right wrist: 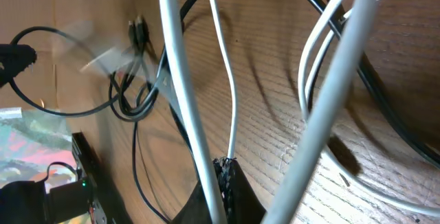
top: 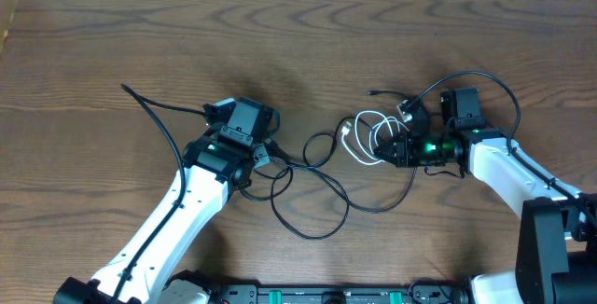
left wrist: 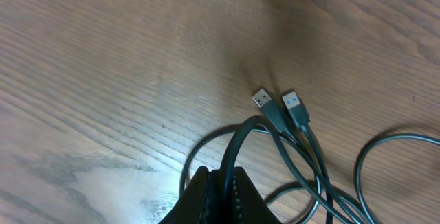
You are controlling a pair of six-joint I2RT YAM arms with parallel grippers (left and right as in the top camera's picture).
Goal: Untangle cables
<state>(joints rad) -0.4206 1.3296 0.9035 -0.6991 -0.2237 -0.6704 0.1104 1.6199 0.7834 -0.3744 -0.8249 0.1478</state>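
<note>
**A:** Start with the biggest thing.

**B:** A brown wooden table [top: 93, 43]; everything lies on it.

**A:** And the arms?

**B:** Both have white shells. The left arm [top: 177, 215] reaches in well to the left of the white cable [right wrist: 224, 59]. The right arm [top: 504, 169] comes in from that cable's right side.

**A:** Where are the cords?

**B:** The black cables [left wrist: 232, 152] sprawl in loose, overlapping loops on the table. They run from the white cable leftward and toward the near edge. Some strands cross under the white cable itself. The white cable is bunched in a small coil, right of the table's middle.

**A:** What are the hands doing?

**B:** The left gripper [left wrist: 221, 183] sits well left of the white cable. It is clamped on one of the black cables, which arches up out of its fingertips. The right gripper [right wrist: 224, 172] is at the white cable, pinching a thin strand that rises straight from between its fingers. Other turns of the coil hang across the right wrist view.

**A:** Anything smaller?

**B:** Two USB plugs [left wrist: 261, 99] lie side by side on the wood, well to the white cable's left. One has a blue insert.
</note>
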